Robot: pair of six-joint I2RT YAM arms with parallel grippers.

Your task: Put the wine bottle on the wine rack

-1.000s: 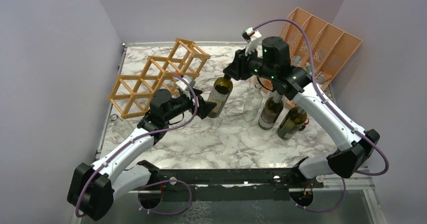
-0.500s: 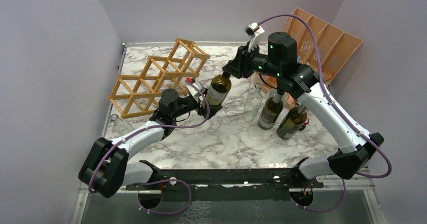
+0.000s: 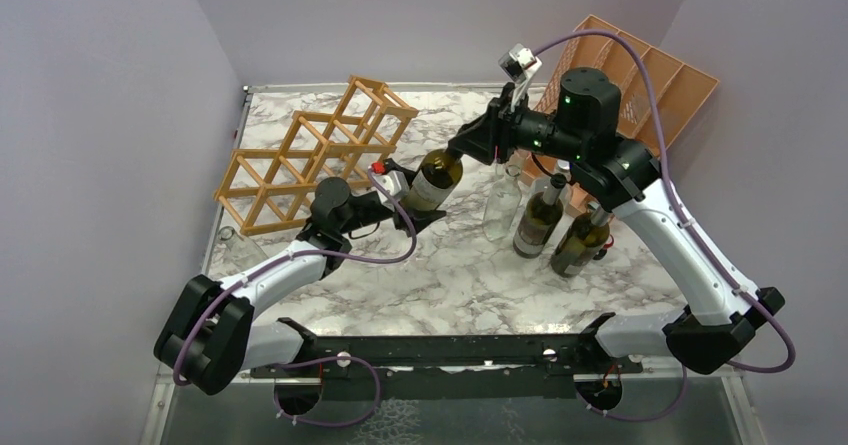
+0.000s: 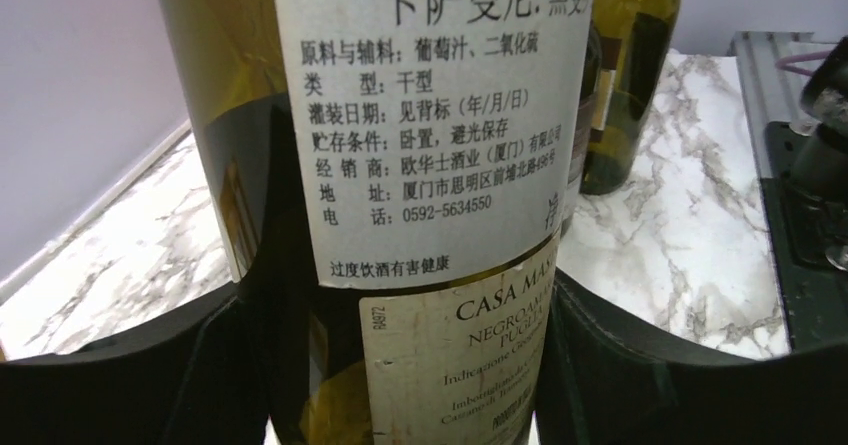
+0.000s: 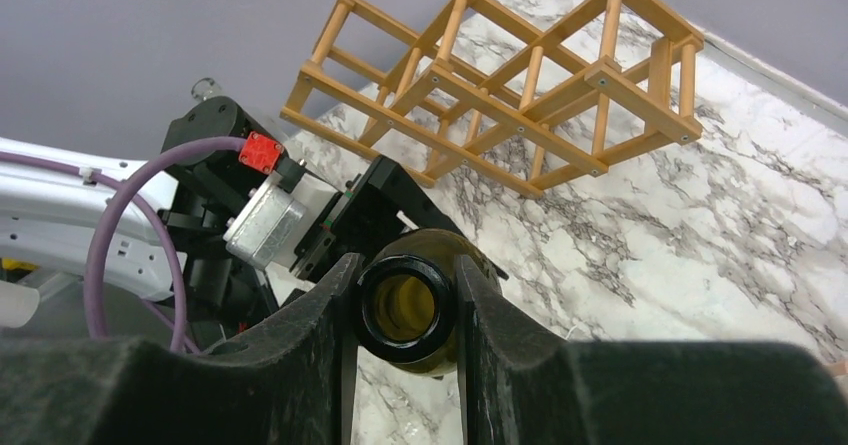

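Wine bottle off the marble table, held in the air between both arms. It is tilted, with the mouth up toward the far right and the base down toward the near left. It hangs just right of the wine rack, near the rack's right end and not in any cell.

Right gripper is at the bottle's top. Right wrist view: both fingers are clamped on the dark rim of the open mouth, one on each side. Grip on the bottle is firm.

Left gripper is at the lower body of the bottle, reaching in from the near left. Left wrist view: the labelled glass fills the space between the two black fingers, with each finger against a side and no gap to be seen. It reads as closed on the bottle. A white back label with Chinese print sits above a cream label.

The rack stands at the far left of the table, a tan stick lattice with its cells open.

Right of centre, three bottles stand upright on the marble:
- a clear one
- a dark one just beside it
- another dark one, nearest the right edge

A peach slotted organizer leans in the far right corner.
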